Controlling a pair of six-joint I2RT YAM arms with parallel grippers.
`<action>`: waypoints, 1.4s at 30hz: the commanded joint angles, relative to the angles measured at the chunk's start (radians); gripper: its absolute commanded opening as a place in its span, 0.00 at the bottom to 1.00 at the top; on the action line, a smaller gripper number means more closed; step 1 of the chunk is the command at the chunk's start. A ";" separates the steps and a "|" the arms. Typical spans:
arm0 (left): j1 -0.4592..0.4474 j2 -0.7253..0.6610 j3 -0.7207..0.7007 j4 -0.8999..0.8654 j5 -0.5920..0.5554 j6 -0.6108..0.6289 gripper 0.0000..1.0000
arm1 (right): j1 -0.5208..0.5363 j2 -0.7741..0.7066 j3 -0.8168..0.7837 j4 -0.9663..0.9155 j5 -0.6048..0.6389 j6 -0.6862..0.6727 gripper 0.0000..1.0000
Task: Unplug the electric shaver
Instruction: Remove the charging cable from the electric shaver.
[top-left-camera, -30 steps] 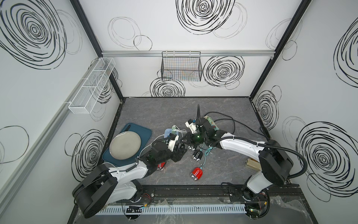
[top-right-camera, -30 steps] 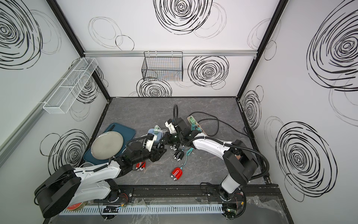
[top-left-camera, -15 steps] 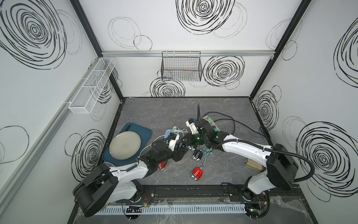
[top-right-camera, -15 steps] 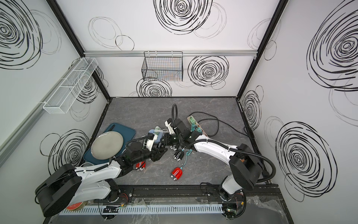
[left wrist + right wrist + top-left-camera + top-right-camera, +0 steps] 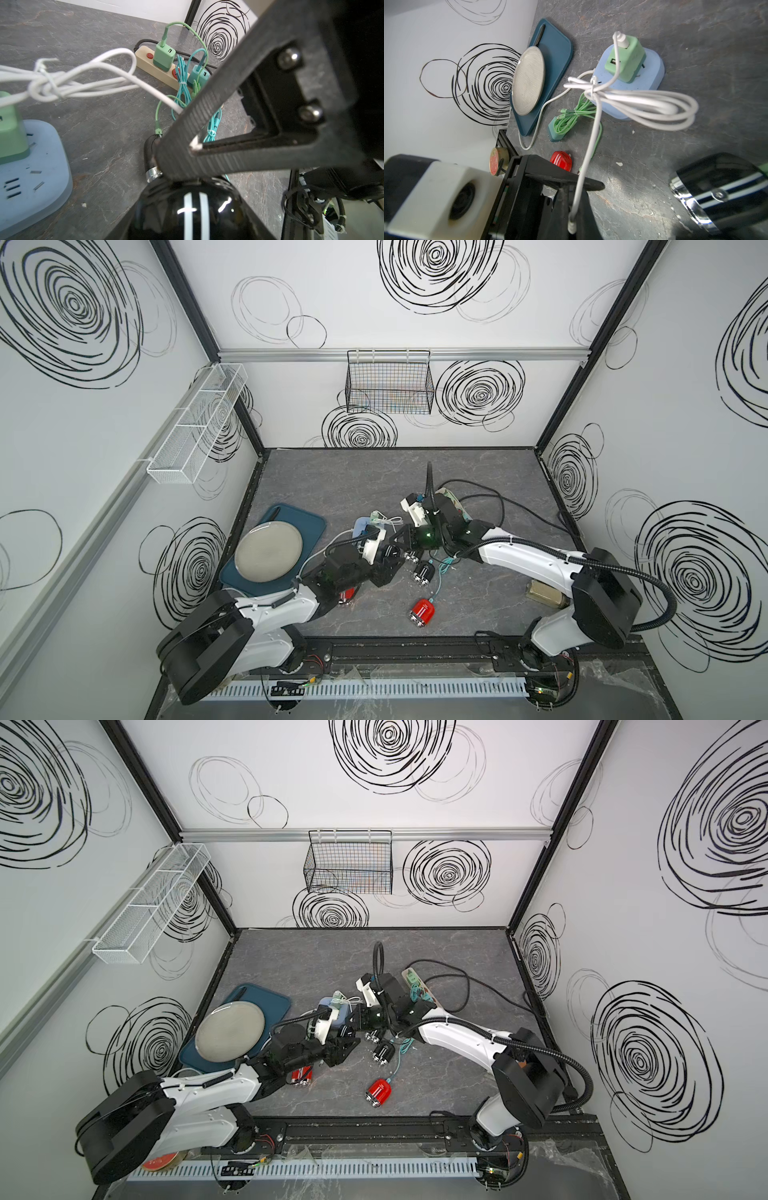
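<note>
Gripping the black shaver (image 5: pixel 187 209) round its body, the left gripper (image 5: pixel 388 566) has it mid-table, just beside the blue power block (image 5: pixel 652 68). The right gripper (image 5: pixel 180 158) is pinched closed on the plug end of the white cable (image 5: pixel 87 81), right at the shaver - can't tell if the plug is still seated. The cable runs in a knotted bundle to the green charger (image 5: pixel 625 58) standing in the block. 2 spare black shavers lie near. A red shaver (image 5: pixel 422 610) sits in front, a second red shaver (image 5: pixel 301 1077) under the left arm. The beige power strip (image 5: pixel 145 60) behind carries 2 plugs - green adapter (image 5: pixel 164 56), teal adapter (image 5: pixel 198 75). A plate (image 5: pixel 268 549) sits on the blue tray (image 5: pixel 309 516).
</note>
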 commanded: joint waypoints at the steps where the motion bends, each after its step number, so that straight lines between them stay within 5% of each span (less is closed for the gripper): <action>1: 0.003 0.027 -0.056 -0.186 -0.011 -0.003 0.31 | -0.051 -0.079 0.049 0.028 0.265 -0.049 0.00; 10: -0.002 0.042 -0.065 -0.176 -0.015 -0.005 0.31 | -0.109 -0.089 0.005 0.166 0.069 0.034 0.00; 25: -0.013 0.075 -0.069 -0.162 -0.021 -0.013 0.30 | -0.112 -0.135 0.000 0.151 0.218 -0.027 0.00; 39: -0.013 0.069 -0.073 -0.175 -0.029 -0.009 0.30 | -0.175 -0.087 0.075 0.078 0.026 0.035 0.00; 42: -0.014 0.072 -0.072 -0.175 -0.029 -0.009 0.30 | -0.165 -0.089 0.088 0.054 0.073 0.016 0.00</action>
